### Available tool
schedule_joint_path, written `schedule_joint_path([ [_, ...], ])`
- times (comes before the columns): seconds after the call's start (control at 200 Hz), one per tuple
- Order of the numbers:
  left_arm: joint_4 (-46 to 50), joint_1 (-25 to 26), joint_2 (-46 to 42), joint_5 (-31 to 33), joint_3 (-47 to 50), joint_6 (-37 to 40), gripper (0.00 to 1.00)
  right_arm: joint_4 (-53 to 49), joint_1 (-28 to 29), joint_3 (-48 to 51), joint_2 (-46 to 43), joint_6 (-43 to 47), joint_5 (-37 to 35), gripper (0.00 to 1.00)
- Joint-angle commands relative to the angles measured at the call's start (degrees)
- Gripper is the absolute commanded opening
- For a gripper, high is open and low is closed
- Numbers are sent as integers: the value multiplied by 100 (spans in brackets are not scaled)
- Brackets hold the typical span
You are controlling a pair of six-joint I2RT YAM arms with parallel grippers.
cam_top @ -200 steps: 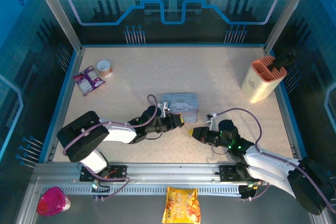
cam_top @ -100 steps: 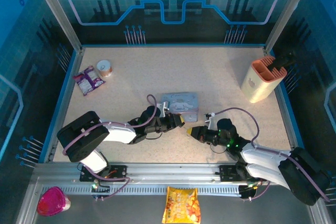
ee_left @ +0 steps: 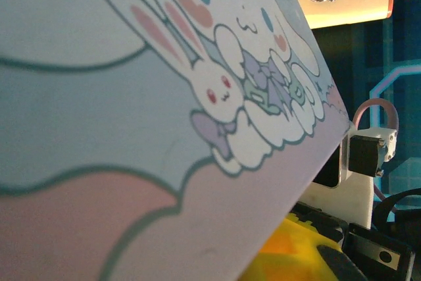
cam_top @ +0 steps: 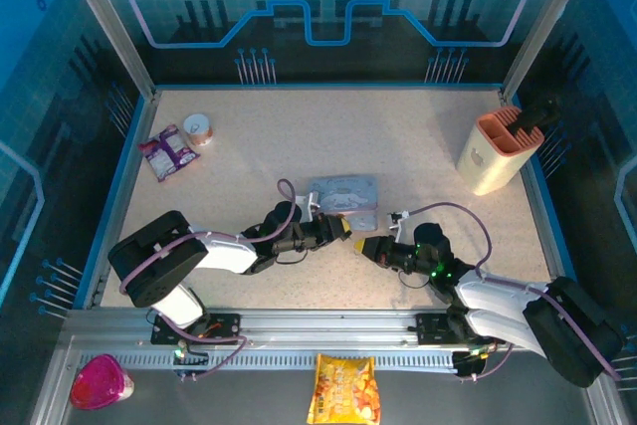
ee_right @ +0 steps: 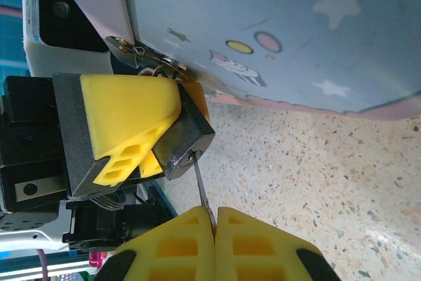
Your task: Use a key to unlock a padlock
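padlock (ee_right: pixel 189 137) sits in left fingers (ee_right: pixel 131 113), key (ee_right: pixel 200 187) tip at keyhole.

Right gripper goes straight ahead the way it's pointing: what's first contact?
The padlock, held by the left gripper. The key pinched in the right gripper has its tip at the padlock's keyhole; whether it is seated is unclear. The tin lies beyond.

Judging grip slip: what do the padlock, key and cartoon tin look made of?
The padlock: dark metal, dull sheen on its edges. The key: thin bare metal, pale, glinting. The tin: probably printed sheet metal, smooth satin surface; possibly plastic.
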State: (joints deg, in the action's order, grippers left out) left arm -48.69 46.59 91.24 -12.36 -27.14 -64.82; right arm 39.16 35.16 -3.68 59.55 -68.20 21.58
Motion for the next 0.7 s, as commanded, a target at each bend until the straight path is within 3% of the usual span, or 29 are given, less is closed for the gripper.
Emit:
schedule_joint_path([
  [0.0, -624, -32, -13, -194, 15, -93, 0, 320, -88, 78, 21, -58, 90, 0],
  [0.695, -1375, -31, -16, -295, 205, -478, 0, 738, -158, 115, 62, -241, 101, 0],
])
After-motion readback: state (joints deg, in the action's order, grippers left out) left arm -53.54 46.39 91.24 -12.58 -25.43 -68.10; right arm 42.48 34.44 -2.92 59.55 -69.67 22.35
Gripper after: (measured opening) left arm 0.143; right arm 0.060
